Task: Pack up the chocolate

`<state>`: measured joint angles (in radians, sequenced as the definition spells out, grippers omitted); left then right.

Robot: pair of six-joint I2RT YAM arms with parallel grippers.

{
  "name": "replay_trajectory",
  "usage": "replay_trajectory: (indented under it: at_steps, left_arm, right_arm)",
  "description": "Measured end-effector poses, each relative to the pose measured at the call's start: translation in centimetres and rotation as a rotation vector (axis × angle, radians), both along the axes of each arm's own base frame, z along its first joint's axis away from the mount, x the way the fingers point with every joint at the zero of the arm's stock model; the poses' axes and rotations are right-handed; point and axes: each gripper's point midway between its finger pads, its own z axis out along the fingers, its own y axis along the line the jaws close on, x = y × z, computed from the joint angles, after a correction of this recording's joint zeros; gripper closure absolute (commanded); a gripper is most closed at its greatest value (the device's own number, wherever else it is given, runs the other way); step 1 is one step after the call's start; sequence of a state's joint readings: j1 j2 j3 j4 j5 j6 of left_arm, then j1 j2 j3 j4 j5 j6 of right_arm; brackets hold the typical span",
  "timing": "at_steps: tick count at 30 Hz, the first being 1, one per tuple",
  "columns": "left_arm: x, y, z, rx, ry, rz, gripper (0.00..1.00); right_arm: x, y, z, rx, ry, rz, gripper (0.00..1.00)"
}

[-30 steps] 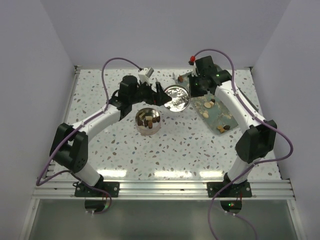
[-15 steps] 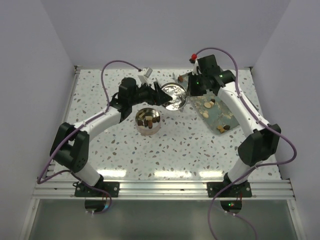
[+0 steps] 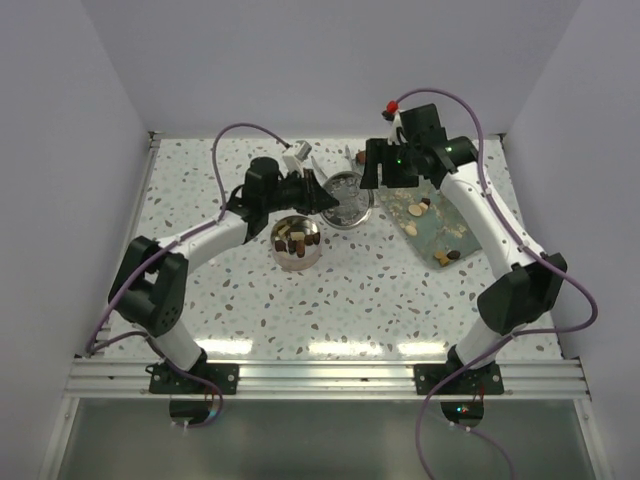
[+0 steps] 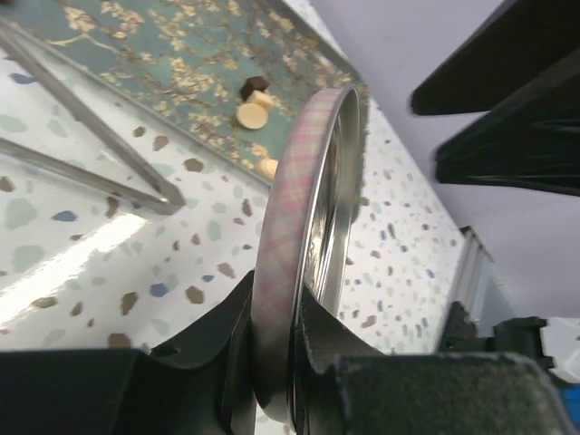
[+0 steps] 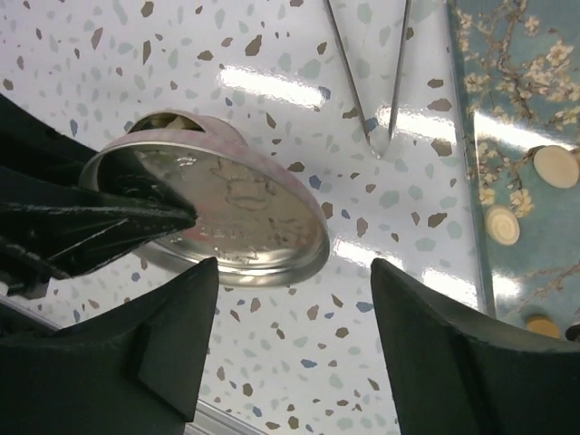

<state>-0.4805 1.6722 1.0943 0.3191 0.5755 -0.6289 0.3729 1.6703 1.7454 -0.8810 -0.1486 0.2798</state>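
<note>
**A:** Who has the lid?

**B:** The left fingers [image 3: 321, 193] are pinched shut on the rim of the lid [image 3: 347, 198]. They hold it tilted, hollow side up. An edge grip like that leaves the rest of the rim free to drop onto a tin, which is probably the reason for it.

**A:** And the right?

**B:** The right fingers [image 3: 375, 176] are spread apart with nothing in them, hanging just above the far side of the lid. The lid's low edge hangs clear of the counter [image 3: 380, 300].

**A:** Where is the chocolate?

**B:** It's split. Some chocolate [image 3: 292, 238] sits in the open tin [image 3: 297, 258], just beside the lid on the near side. More pieces lie on the tray [image 3: 436, 232], to the right and well apart from the tin.

**A:** So is it too soon to close?

**B:** I'd say so, since capping now would leave the tray's pieces out. The left arm is the nearer one to the tin, so that may be why it carries the lid.

**A:** Is anything in the way?

**B:** The tongs [image 5: 372, 72] lie on the counter between the lid and the tray. The right fingers crowd the lid from above, so any sweep toward the tin has to stay clear of them. The tin's mouth is unobstructed.
</note>
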Motion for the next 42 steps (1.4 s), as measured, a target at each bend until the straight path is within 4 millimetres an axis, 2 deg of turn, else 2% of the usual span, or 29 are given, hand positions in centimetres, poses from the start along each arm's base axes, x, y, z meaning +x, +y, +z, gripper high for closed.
replay_trajectory:
  at_steps: [4, 7, 10, 13, 15, 17, 19, 22, 25, 28, 30, 35, 39, 42]
  left_arm:
    - [1.7, 1.6, -1.2, 0.149, -0.103, 0.071, 1.0]
    - [2.7, 3.8, -0.6, 0.28, -0.225, 0.144, 1.0]
    - [3.4, 6.1, 2.9, 0.408, -0.431, 0.244, 1.0]
    - [2.6, 7.2, 7.2, 0.506, -0.642, 0.33, 1.0]
    - [1.7, 6.9, 9.3, 0.561, -0.759, 0.364, 1.0]
    - [1.1, 6.4, 9.9, 0.629, -0.844, 0.382, 1.0]
    - [0.5, 6.1, 9.3, 0.708, -0.899, 0.387, 1.0]
    - [-0.5, 6.0, 7.0, 0.843, -0.945, 0.37, 1.0]
    - [-0.5, 6.6, 5.6, 0.945, -0.964, 0.375, 1.0]
    - [-0.3, 7.5, 6.0, 0.991, -0.992, 0.422, 1.0]
    - [-0.4, 7.7, 6.7, 1.003, -1.013, 0.451, 1.0]
    - [-1.0, 6.7, 7.8, 1.005, -1.07, 0.458, 1.0]
    - [-0.9, 6.3, 7.0, 1.038, -1.079, 0.436, 1.0]
    - [-0.8, 6.1, 6.6, 1.045, -1.078, 0.426, 1.0]
  right_arm:
    - [0.1, -0.1, 2.9, 0.012, -0.045, -0.006, 0.2]
    - [0.4, 0.1, 5.8, 0.049, -0.094, -0.021, 0.19]
    - [0.3, 0.8, 8.9, 0.125, -0.116, -0.04, 0.19]
    - [0.3, 2.4, 11.0, 0.239, -0.101, -0.032, 0.19]
    - [0.2, 3.5, 11.0, 0.31, -0.049, -0.031, 0.19]
    - [0.2, 4.4, 10.3, 0.357, 0.015, -0.04, 0.19]
    - [0.3, 5.0, 9.8, 0.401, 0.071, -0.049, 0.19]
    - [0.4, 5.5, 9.7, 0.471, 0.135, -0.068, 0.19]
    - [0.7, 5.6, 9.8, 0.517, 0.162, -0.084, 0.19]
    - [0.5, 5.5, 8.9, 0.538, 0.2, -0.094, 0.2]
    - [0.1, 5.5, 7.5, 0.533, 0.238, -0.108, 0.2]
    - [-0.4, 5.6, 4.6, 0.538, 0.304, -0.136, 0.2]
    - [-0.1, 5.8, 4.5, 0.572, 0.295, -0.147, 0.2]
    - [0.0, 5.9, 5.3, 0.597, 0.275, -0.145, 0.2]
